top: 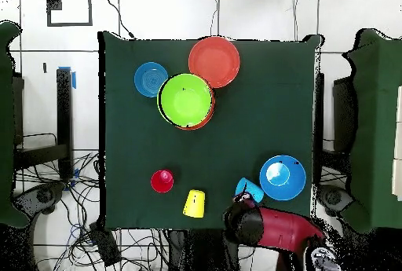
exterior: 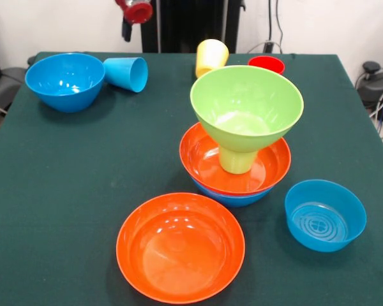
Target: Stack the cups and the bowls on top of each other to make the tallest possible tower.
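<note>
The tower stands mid-table: a blue bowl [exterior: 233, 196] at the bottom, an orange bowl [exterior: 207, 159] in it, an upright green cup [exterior: 236, 160], and a lime green bowl [exterior: 246, 102] [top: 186, 100] on top. The blue cup [exterior: 127, 73] [top: 250, 189] lies on its side next to a deep blue bowl [exterior: 65, 80] [top: 282, 177]. The yellow cup [exterior: 211, 57] [top: 194, 203] lies on its side and the red cup [exterior: 266, 64] [top: 162, 181] stands, both at the robot's side of the table. My gripper [exterior: 127, 25] [top: 242, 199] hangs above the table edge, close to the blue cup and apart from it.
A loose orange bowl [exterior: 180, 247] [top: 214, 61] and a smaller blue bowl [exterior: 324, 215] [top: 150, 79] sit on the green table [exterior: 64, 191] on the side away from the robot. The red arm [top: 275, 227] reaches in over the table edge.
</note>
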`<action>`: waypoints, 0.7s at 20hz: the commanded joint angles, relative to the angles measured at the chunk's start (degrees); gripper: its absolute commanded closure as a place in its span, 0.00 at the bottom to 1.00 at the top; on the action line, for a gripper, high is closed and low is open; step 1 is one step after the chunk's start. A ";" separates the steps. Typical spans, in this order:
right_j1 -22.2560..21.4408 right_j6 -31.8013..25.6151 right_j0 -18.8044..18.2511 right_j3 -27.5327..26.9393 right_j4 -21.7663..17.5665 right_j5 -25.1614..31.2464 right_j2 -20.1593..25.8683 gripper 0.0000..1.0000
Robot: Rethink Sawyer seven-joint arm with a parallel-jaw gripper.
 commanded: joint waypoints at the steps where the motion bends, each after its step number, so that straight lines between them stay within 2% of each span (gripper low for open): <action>1: 3.81 1.11 15.42 -7.84 -2.17 14.18 -5.33 1.00; 2: 5.01 2.56 19.02 -9.53 -2.00 16.79 -8.26 1.00; 3: 5.74 3.34 20.82 -10.37 -1.91 17.75 -9.71 1.00; 4: 7.48 5.35 25.08 -12.34 -2.56 19.32 -13.10 1.00; 5: 8.48 6.44 27.22 -13.27 -2.73 19.98 -14.84 1.00; 6: 10.53 8.76 31.22 -15.02 -3.65 20.91 -18.14 1.00; 9: 13.56 11.12 35.86 -17.08 -3.70 22.77 -22.09 1.00; 11: 15.95 12.09 36.90 -17.84 -3.11 22.59 -23.73 1.00; 14: 20.36 14.33 38.52 -19.43 -3.31 19.47 -26.81 1.00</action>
